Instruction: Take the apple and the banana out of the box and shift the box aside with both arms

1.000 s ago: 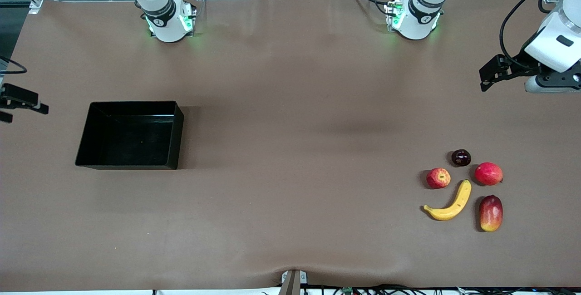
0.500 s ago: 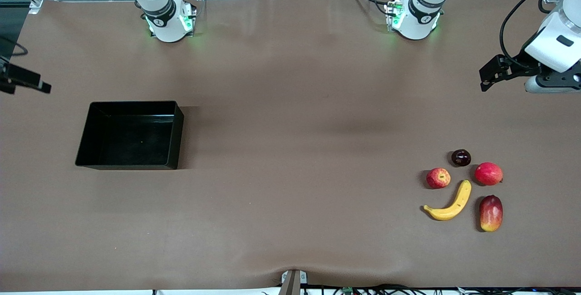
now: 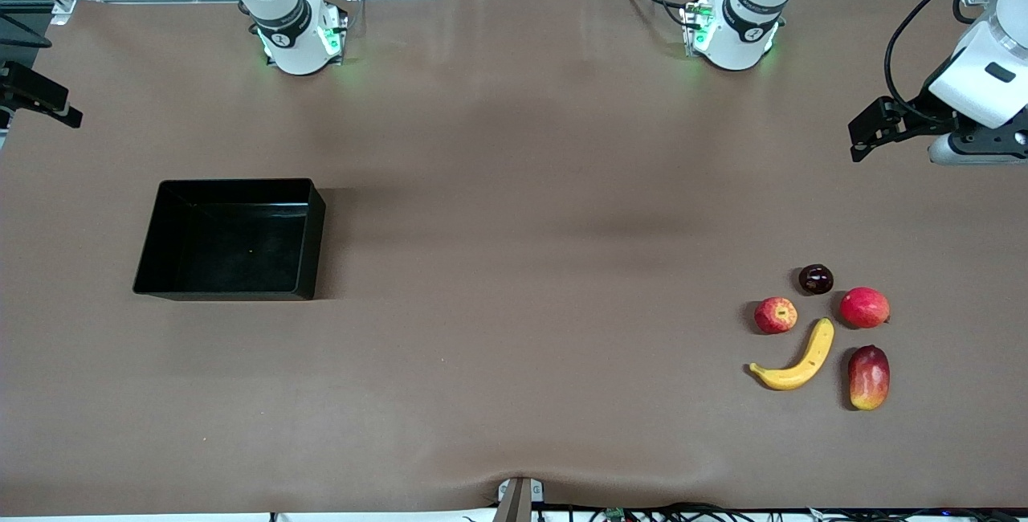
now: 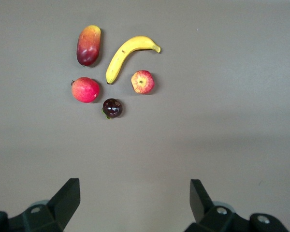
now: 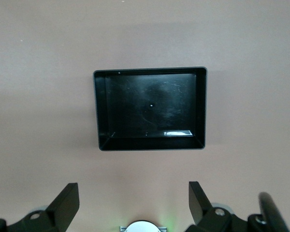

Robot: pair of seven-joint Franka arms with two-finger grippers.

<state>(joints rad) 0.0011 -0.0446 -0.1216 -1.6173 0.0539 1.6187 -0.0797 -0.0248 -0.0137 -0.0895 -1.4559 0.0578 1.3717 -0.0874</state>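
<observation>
We see the left claw spread wide and empty, up over the surface at the left arm's end. The right claw hangs likewise over its own end. The banana lies just beside the apple, well apart from the empty box.

Box sat toward the right arm's end of the table, fruits clustered toward the left arm's end, apple just beside banana, mango beside banana, nearer camera.
</observation>
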